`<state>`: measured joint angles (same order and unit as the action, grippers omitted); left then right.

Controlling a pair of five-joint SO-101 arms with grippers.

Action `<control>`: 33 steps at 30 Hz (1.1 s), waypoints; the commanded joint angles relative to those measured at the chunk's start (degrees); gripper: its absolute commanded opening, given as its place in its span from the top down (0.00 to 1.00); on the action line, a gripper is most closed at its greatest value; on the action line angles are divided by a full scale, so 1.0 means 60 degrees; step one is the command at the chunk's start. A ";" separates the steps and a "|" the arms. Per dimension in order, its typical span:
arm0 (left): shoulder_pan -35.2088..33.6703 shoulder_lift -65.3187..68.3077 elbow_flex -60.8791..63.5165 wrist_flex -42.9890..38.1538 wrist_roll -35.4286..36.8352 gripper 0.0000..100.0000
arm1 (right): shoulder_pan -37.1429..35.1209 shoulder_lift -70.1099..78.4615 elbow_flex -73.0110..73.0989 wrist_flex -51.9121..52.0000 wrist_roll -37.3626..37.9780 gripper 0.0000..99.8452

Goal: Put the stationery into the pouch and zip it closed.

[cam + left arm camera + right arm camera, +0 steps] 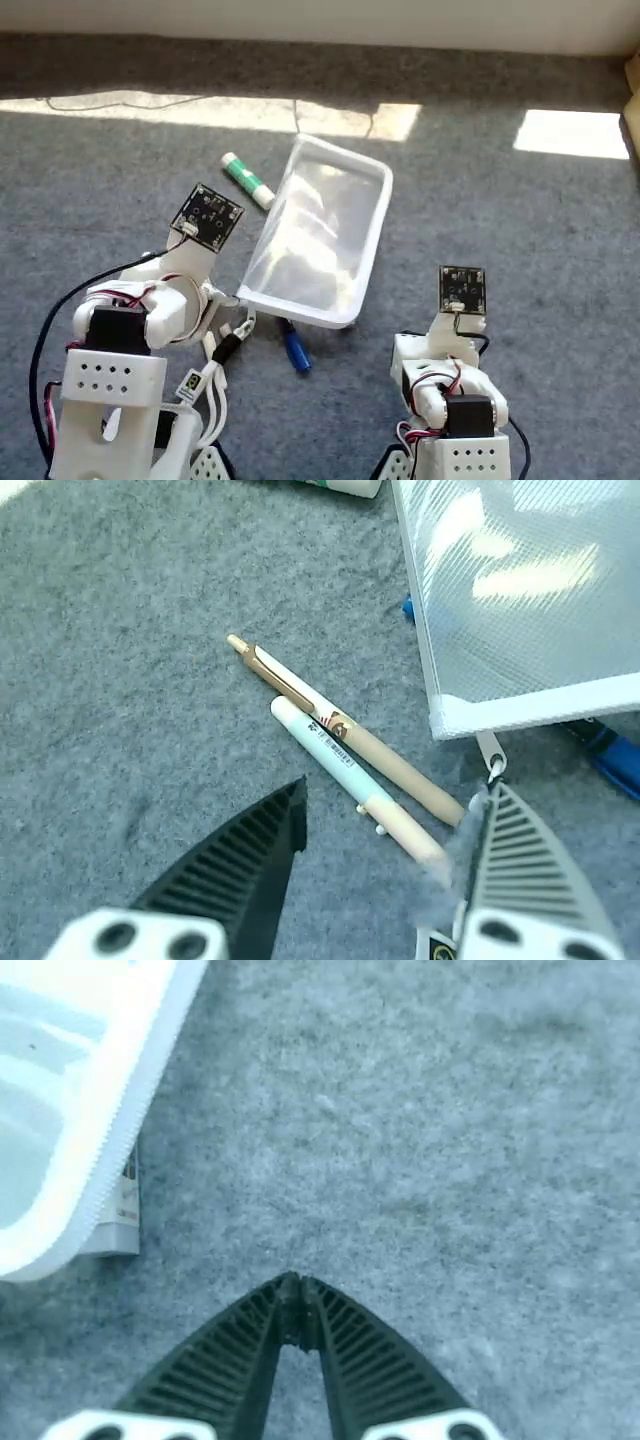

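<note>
A translucent white pouch (pixel 320 235) lies on the grey carpet between the two arms. My left gripper (pixel 396 788) is open above a tan pen (pixel 330 720) and a pale blue pen (pixel 325 755) that lie side by side beside the pouch (pixel 530 600). The zipper pull (pixel 490 752) sticks out at the pouch's corner, close to one finger. A blue pen (pixel 293 347) lies at the pouch's near edge, partly under it. A green and white glue stick (pixel 246 181) rests beyond the pouch's left side. My right gripper (pixel 292 1305) is shut and empty over bare carpet, beside the pouch rim (pixel 100 1130).
Grey carpet (pixel 520 220) covers the whole floor, with open room to the right of the pouch. A small label (pixel 122 1210) pokes out from under the pouch. Cables (pixel 215 395) hang along the left arm. Sun patches fall across the far carpet.
</note>
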<state>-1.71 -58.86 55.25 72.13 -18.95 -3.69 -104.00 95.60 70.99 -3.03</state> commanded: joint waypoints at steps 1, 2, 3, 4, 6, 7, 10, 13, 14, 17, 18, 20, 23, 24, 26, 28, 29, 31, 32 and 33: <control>-0.0432 0.0051 -0.0549 0.0352 0.0029 0.74 | 0.0110 0.0037 0.1179 0.0022 -0.0088 0.99; -0.0608 0.0051 -0.0403 0.0220 0.0015 0.74 | 0.0125 0.0037 0.1179 0.0022 -0.0088 0.99; -0.0784 0.0051 -0.0256 0.0044 -0.0190 0.74 | 0.0125 0.0037 0.1179 0.0022 -0.0088 0.99; -0.0974 0.0051 -0.0081 -0.0088 -0.0454 0.74 | 0.0125 0.0037 0.1179 0.0022 -0.0088 0.99; -0.1267 0.0051 0.0315 -0.0322 -0.0879 0.74 | 0.0125 0.0037 0.1179 0.0022 -0.0088 0.99; -0.1370 0.0051 0.0505 -0.0410 -0.0952 0.74 | 0.0125 0.0037 0.1179 0.0022 -0.0088 0.99; -0.1502 0.0051 0.1077 -0.0601 -0.0982 0.74 | 0.0125 0.0037 0.1179 0.0022 -0.0088 0.99; -0.1443 0.0051 0.1502 -0.0601 -0.0982 0.74 | 0.0125 0.0037 0.1179 0.0022 -0.0088 0.99; -0.1443 0.0051 0.1648 -0.0601 -0.0982 0.74 | 0.0125 0.0037 0.1179 0.0022 -0.0088 0.99; -0.1429 0.0051 0.2176 -0.0762 -0.0982 0.74 | 0.0125 0.0037 0.1179 0.0022 -0.0088 0.99; -0.1429 0.0051 0.2396 -0.0923 -0.0982 0.74 | 0.0125 0.0037 0.1179 0.0022 -0.0088 0.99; -0.1429 0.0051 0.2791 -0.1304 -0.0982 0.74 | 0.0125 0.0037 0.1179 0.0022 -0.0088 0.99; -0.1297 0.0037 0.3070 -0.1407 -0.0982 0.74 | 0.0125 0.0037 0.1179 0.0022 -0.0088 0.99; -0.1121 0.0037 0.3099 -0.1392 -0.0982 0.74 | 0.0125 0.0037 0.1179 0.0022 -0.0088 0.99; -0.0652 0.0037 0.3114 -0.1333 -0.0967 0.74 | 0.0125 0.0037 0.1179 0.0022 -0.0088 0.99; -0.0007 0.0037 0.3040 -0.1055 -0.0923 0.74 | 0.0125 0.0037 0.1179 0.0022 -0.0088 0.99; 0.0359 -0.0022 0.3040 -0.0952 -0.0908 0.74 | 0.0125 0.0037 0.1179 0.0022 -0.0088 0.99; 0.1121 -0.0022 0.3040 -0.0850 -0.0879 0.74 | 0.0125 0.0037 0.1179 0.0022 -0.0088 0.99; 0.1443 0.0022 0.3040 -0.0879 -0.0674 0.74 | 0.0125 0.0037 0.1179 0.0022 -0.0088 0.99; 0.1751 0.0022 0.3026 -0.0923 -0.0366 0.74 | 0.0125 0.0037 0.1179 0.0022 -0.0088 0.99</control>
<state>0.75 -58.95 74.33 66.24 -24.13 -3.52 -104.00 95.60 70.99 -3.03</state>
